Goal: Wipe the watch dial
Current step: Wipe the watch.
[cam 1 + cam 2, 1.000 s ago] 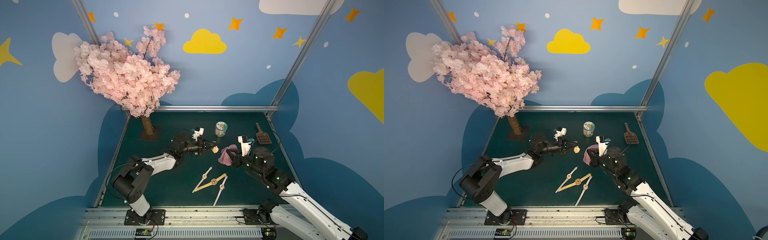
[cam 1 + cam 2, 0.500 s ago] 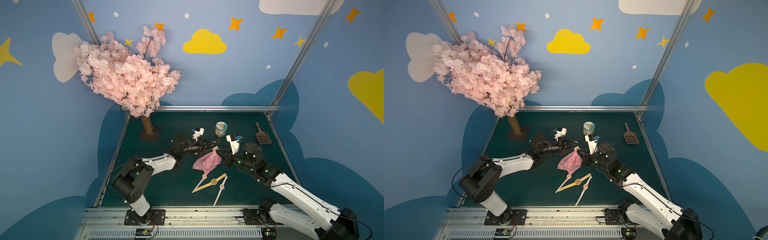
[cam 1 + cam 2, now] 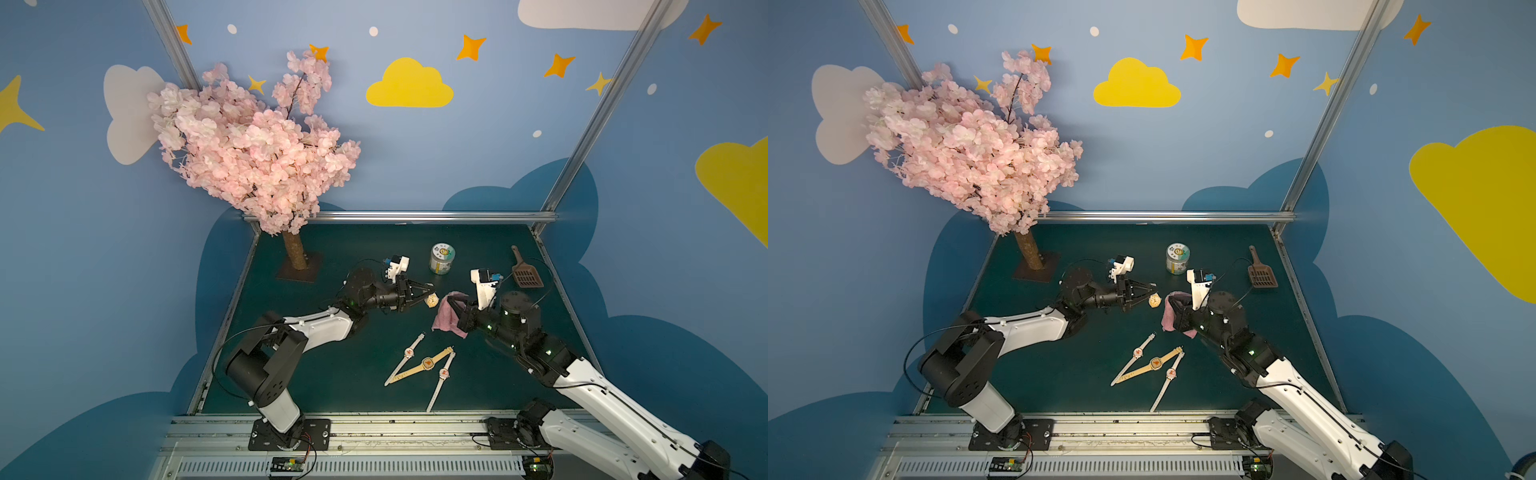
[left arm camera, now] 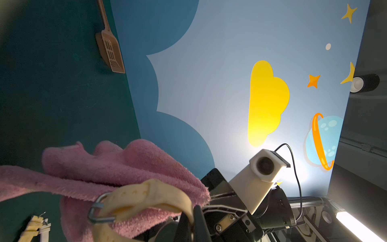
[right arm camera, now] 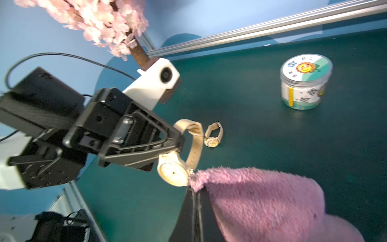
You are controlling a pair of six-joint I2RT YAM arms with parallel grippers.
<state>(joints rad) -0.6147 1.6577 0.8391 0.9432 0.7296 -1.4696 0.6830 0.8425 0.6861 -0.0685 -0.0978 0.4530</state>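
In both top views, the left hand (image 3: pixel 427 292) (image 3: pixel 1148 291) was seen clamped tight on a watch (image 3: pixel 432 299) (image 3: pixel 1154 300) near the middle of the bench (image 3: pixel 332 374), and the right hand (image 3: pixel 456 309) was closed around a cloth (image 3: pixel 442 320) just beside it. In the left wrist view, the strap (image 4: pixel 146 194) was pinched between closed jaws, with the cloth behind. In the right wrist view, the cloth's edge was seen meeting the rim of the dial (image 5: pixel 173 174).
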